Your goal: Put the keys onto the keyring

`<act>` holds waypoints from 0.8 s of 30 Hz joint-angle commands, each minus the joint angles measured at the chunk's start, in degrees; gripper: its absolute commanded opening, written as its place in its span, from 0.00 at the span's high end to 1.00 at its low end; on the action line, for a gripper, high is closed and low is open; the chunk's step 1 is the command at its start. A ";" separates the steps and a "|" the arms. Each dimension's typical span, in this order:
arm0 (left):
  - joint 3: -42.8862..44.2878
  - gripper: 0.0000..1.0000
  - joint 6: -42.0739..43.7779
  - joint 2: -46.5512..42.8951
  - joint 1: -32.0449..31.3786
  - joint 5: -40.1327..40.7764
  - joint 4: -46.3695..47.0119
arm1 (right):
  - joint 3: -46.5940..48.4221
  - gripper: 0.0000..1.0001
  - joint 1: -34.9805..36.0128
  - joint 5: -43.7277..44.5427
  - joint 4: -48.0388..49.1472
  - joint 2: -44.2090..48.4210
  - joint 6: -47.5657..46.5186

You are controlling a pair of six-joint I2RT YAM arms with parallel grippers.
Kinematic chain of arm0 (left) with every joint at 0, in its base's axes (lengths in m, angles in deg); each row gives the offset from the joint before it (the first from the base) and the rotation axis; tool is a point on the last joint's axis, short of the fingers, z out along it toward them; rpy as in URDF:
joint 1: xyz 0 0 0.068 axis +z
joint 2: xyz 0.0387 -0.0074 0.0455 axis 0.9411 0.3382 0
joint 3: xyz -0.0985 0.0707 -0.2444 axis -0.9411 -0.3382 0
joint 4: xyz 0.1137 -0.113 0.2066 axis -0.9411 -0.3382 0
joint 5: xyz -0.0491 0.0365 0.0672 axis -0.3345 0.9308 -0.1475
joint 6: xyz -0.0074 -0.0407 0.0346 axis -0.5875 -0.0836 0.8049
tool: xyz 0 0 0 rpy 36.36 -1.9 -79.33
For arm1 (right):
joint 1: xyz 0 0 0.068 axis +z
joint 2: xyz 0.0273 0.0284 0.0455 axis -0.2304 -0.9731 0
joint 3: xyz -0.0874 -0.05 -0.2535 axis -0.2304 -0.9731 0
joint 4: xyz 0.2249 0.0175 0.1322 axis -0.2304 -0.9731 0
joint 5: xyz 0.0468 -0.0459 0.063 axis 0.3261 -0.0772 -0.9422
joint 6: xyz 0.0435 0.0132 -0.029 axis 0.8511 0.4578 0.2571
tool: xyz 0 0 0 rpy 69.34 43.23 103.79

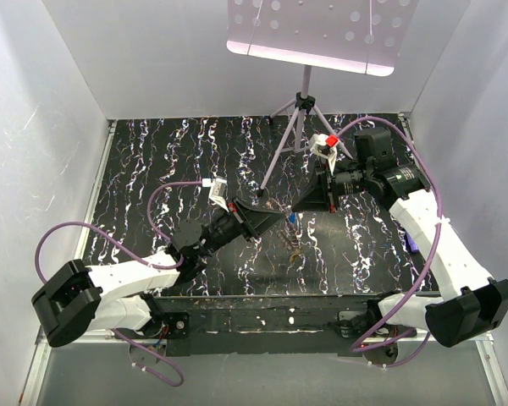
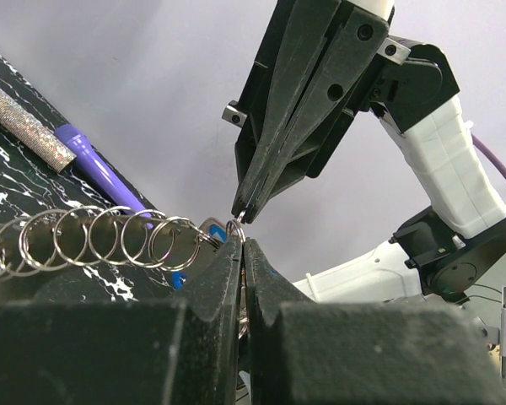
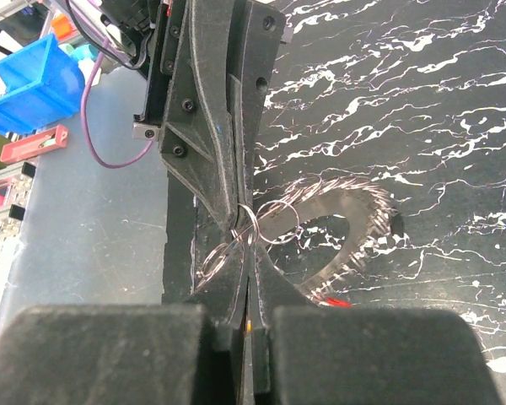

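Note:
The keyring (image 3: 354,221) is a looped chain of thin wire rings hanging over the black marbled table (image 1: 169,161). In the left wrist view the chain (image 2: 93,240) runs left from my left gripper (image 2: 241,243), which is shut on one small end ring. My right gripper (image 3: 250,240) comes in from the opposite side, tip to tip, and is shut on that same small ring (image 3: 255,221). Of the keys, a blue head (image 2: 182,277) shows behind the rings and a red one (image 3: 337,301) under the loop. From above, both grippers meet mid-table (image 1: 289,211).
A purple pen (image 2: 101,173) and a glittery tube (image 2: 25,126) lie on the table beyond the rings. A tripod (image 1: 298,114) carrying a perforated white board (image 1: 322,30) stands at the back. White walls enclose three sides. A blue bin (image 3: 34,84) sits off the table.

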 commanded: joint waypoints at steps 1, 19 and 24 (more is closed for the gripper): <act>1.94 1.00 1.05 -3.37 -0.27 0.82 2.36 | 0.10 0.99 0.24 -1.72 -0.09 1.15 0.10; 1.68 1.00 0.17 0.41 0.34 0.83 10.97 | -5.96 0.99 0.41 -5.67 9.04 2.82 10.38; 0.80 1.00 0.44 0.33 0.52 0.56 11.41 | -6.06 0.90 0.33 -6.28 9.14 3.09 11.70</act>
